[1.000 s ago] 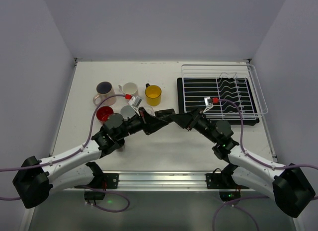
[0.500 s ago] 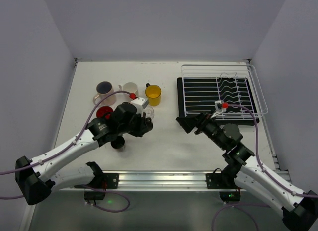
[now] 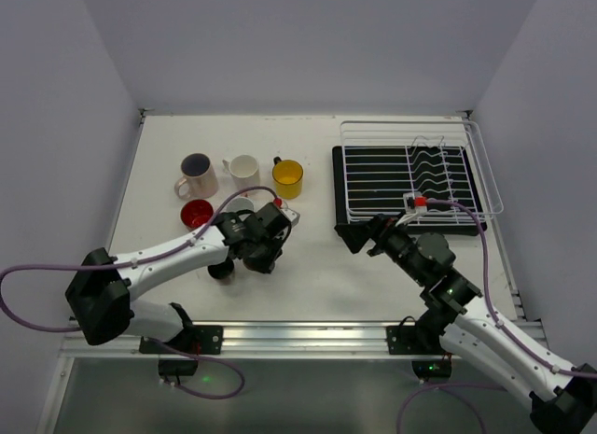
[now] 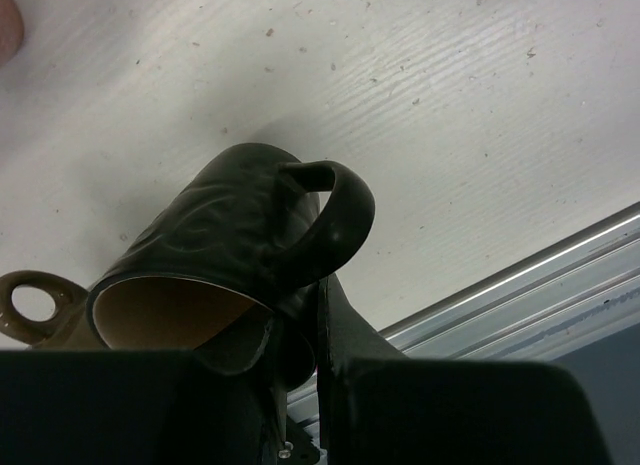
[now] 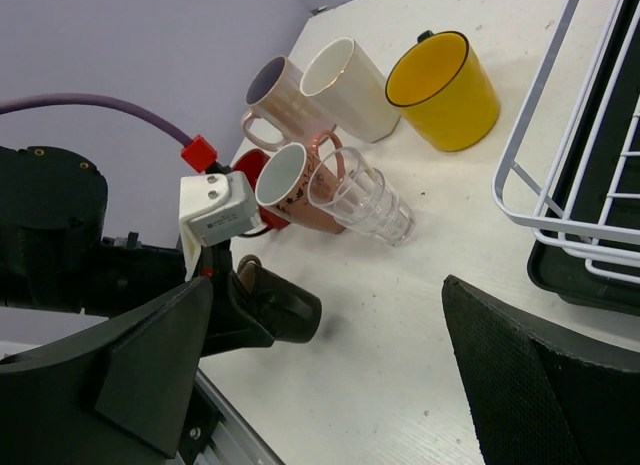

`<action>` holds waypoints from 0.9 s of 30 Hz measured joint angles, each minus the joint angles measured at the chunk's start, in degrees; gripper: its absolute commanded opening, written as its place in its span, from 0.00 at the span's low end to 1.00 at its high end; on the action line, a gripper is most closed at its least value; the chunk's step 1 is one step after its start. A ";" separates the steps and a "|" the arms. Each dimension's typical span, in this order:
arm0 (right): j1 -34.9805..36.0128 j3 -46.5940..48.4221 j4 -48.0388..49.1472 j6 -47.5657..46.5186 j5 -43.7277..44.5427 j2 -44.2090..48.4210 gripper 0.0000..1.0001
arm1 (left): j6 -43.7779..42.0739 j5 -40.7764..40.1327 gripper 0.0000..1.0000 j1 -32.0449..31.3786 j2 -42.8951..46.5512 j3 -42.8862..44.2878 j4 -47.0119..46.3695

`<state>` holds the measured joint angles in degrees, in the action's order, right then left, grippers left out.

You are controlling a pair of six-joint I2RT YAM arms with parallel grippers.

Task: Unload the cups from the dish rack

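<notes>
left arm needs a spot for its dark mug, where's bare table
Bare table lies near centre, between the left gripper with its dark mug and the open right gripper, and along the far edge behind the yellow cup. The strip between that cup and the dish rack is narrow. Crowded around the red cup.

You have two arms of the same build. The left arm [image 3: 154, 263] and the right arm [image 3: 490, 333] both have long white shells between bulky black joints, and each ends in a big black base block [image 3: 93, 303]. A purple cable [image 5: 90, 103] feeds the left wrist through a red connector [image 5: 198, 152], next to a small white box [image 5: 213, 211]. A second purple cable [image 3: 452, 203] runs to the right wrist. Your right claw [image 3: 345, 237] has black fingers [image 5: 525, 380] with a fine mesh texture. Your left claw [image 4: 303, 330] has smooth black fingers [image 4: 350, 340].
</notes>
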<state>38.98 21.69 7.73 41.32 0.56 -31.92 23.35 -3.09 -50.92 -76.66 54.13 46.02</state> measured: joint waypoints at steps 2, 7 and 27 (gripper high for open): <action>0.00 0.00 0.00 -0.09 0.02 -0.28 0.99 | -0.35 -0.22 0.01 -0.81 -1.97 1.01 -0.17; 0.00 0.00 -0.04 -0.33 0.24 -0.13 0.99 | -0.70 -1.07 0.07 -2.32 -6.16 1.75 -0.57; 0.00 0.81 -4.76 -1.57 2.97 5.81 0.99 | -1.97 -8.44 0.73 -4.81 -8.90 3.76 -0.24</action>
<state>38.98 22.50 2.96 39.75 3.53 -26.11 21.39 -11.53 -55.72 -85.56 57.89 45.78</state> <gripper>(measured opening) 0.990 0.666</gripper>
